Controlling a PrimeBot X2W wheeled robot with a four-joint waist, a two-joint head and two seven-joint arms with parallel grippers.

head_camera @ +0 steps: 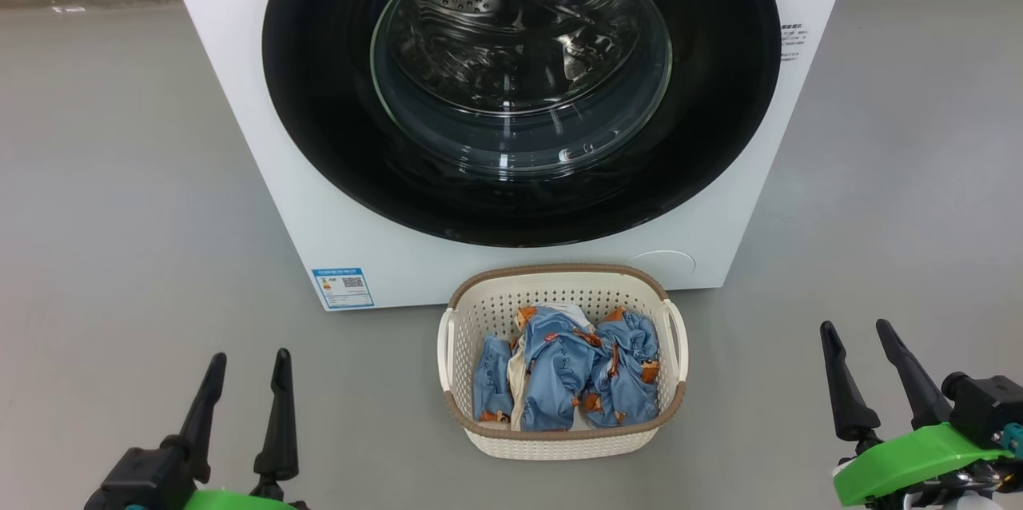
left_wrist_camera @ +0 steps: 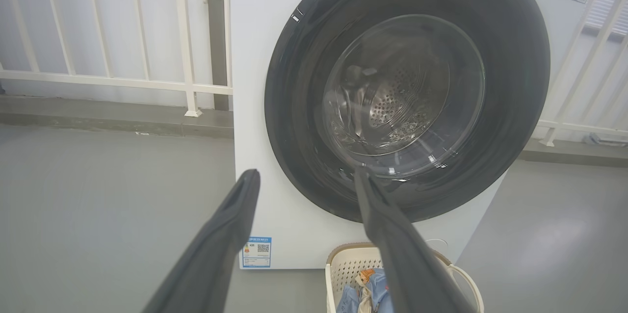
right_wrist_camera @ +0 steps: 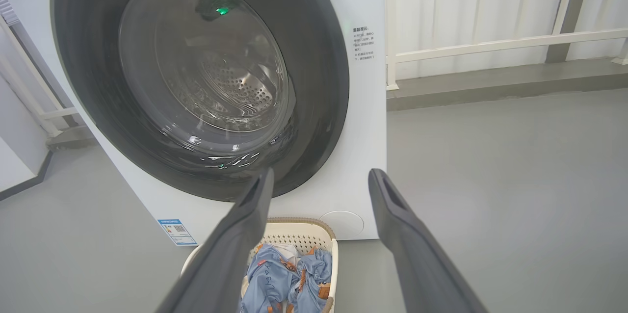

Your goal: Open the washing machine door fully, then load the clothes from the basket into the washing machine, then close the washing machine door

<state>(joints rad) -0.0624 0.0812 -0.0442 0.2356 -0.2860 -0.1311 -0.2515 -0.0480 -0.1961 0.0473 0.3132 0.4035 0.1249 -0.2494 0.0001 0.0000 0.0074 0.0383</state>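
Stretching grey to a white railing (left_wrist_camera: 113, 80), the floor (head_camera: 120, 214) holds the washing machine (head_camera: 240, 94), door (head_camera: 320, 134) shut, basket (head_camera: 559, 274) of clothes (head_camera: 559, 370) just before it — left pincer (head_camera: 249, 356) and right pincer (head_camera: 856, 326) hover low, fingers spread, empty.

glossy black washing machine door (head_camera: 320, 94) shut, ahead of left gripper (head_camera: 249, 356) and right gripper (head_camera: 855, 326); cream basket (head_camera: 559, 270) holding blue clothes (head_camera: 567, 374) between them.

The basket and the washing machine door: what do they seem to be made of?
The basket looks like moulded cream plastic, matt, judging by its even rows of small holes. Its brown rim imitates weave and is probably plastic too. The washing machine door seems to be glossy black plastic or coated glass around a clear, bulging glass centre: the surround mirrors light and you can see through the middle.
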